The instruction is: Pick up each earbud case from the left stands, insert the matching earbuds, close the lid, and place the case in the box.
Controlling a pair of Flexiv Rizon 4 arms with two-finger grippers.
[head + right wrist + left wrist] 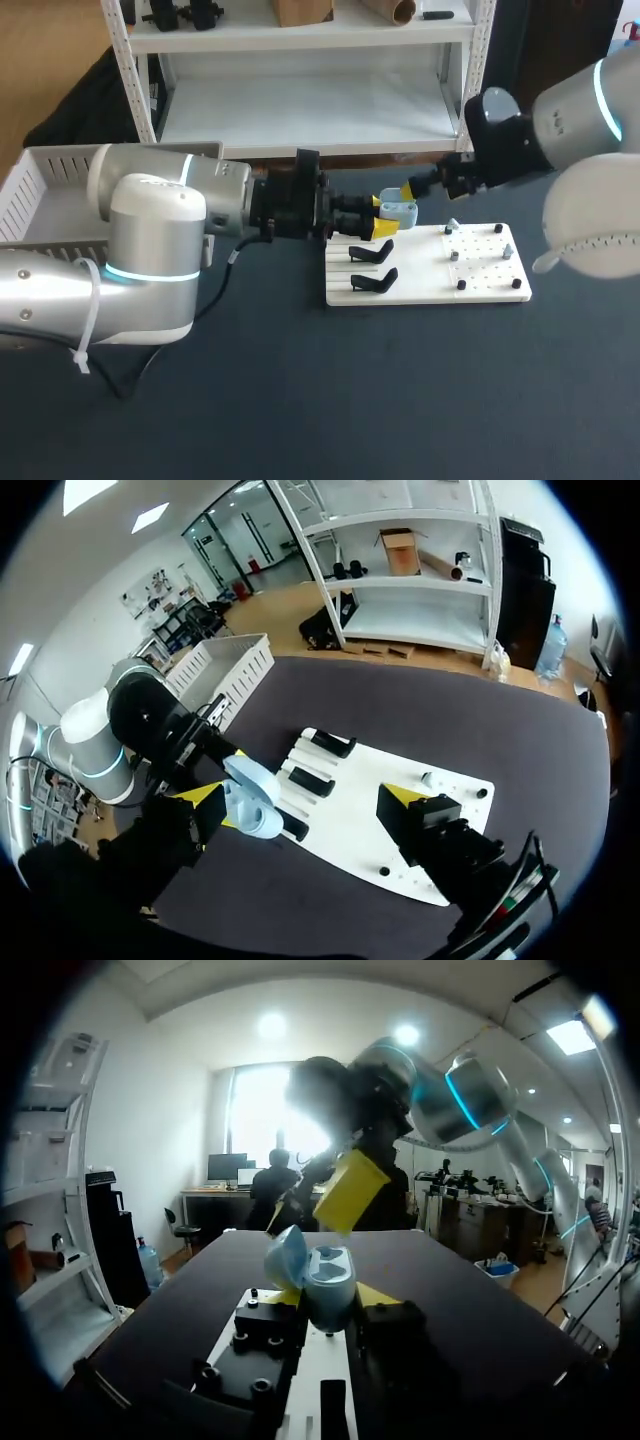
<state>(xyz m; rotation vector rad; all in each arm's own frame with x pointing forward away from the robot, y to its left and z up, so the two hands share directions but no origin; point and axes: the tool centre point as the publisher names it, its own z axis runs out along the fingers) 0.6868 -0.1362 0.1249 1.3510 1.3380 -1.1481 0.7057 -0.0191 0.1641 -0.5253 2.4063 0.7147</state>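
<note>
My left gripper (328, 1298) is clenched on the pale blue earbud case (328, 1278), one yellow tip on each side of its body. It holds the case up off the worktop (400, 400) with the lid (285, 1258) swung open and the two sockets facing up. As I judge it, the step in hand is loading the earbuds. To do that well I should hold this arm quite still and the case level, gripping low on the body so the lid and sockets stay free. Whether the sockets are already filled I cannot tell. My right gripper (300, 795) hangs just above and beside the case, its fingers spread wide with nothing between them, and one yellow tip sits close by the open lid. It should come down straight over a socket and let go only once the bud is seated, never pushing sideways against my left hold. Below and beyond lies the white board (485, 285). Black stands (372, 252) are on its left part, and among the pegs on its right part are small pale pieces (453, 226), which I take for earbuds, though they are too small to be sure. The white box (40, 185) waits far off to my left, well apart from the case.
</note>
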